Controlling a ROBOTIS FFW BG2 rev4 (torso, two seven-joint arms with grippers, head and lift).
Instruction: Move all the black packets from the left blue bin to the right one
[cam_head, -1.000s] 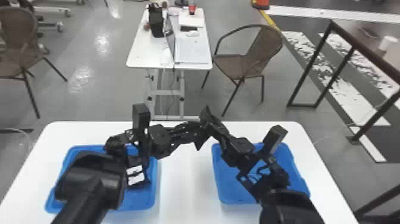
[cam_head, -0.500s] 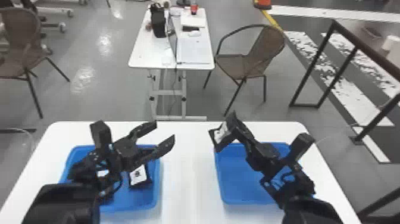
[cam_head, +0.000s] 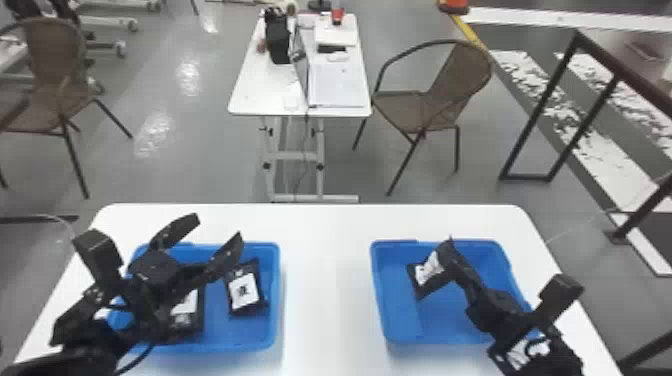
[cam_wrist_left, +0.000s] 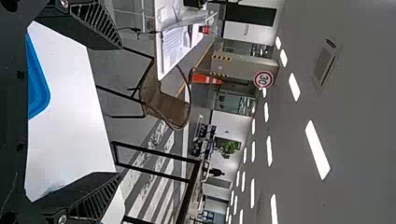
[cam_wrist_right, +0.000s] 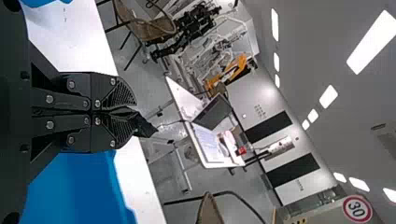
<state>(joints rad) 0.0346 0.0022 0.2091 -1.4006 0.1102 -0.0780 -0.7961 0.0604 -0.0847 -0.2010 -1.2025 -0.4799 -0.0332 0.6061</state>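
While I look on, a black packet (cam_head: 429, 274) with a white label hangs tilted over the right bin (cam_head: 450, 322), toward the bin's far left corner. The right gripper (cam_head: 448, 254) is clamped on it, and a dark bit of it pokes out past the fingers (cam_wrist_right: 122, 94). I can't tell if the packet touches the bin.

That bin sits toward the right edge of the white tabletop (cam_head: 330, 290). The left bin (cam_head: 215, 322) sits toward the left edge. In it, one packet (cam_head: 244, 292) lies near the right side, label up. Another packet (cam_head: 187, 309) lies partly under the left arm (cam_head: 145, 310), near the bin's near edge. The left gripper (cam_head: 219, 229) hangs over the far side of the left bin, its two fingers (cam_wrist_left: 81, 21) wide apart.

Past the tabletop's far edge is a small table (cam_head: 260, 95) with a laptop (cam_wrist_right: 214, 112) on it, and a brown chair (cam_head: 460, 75) is just beside it.
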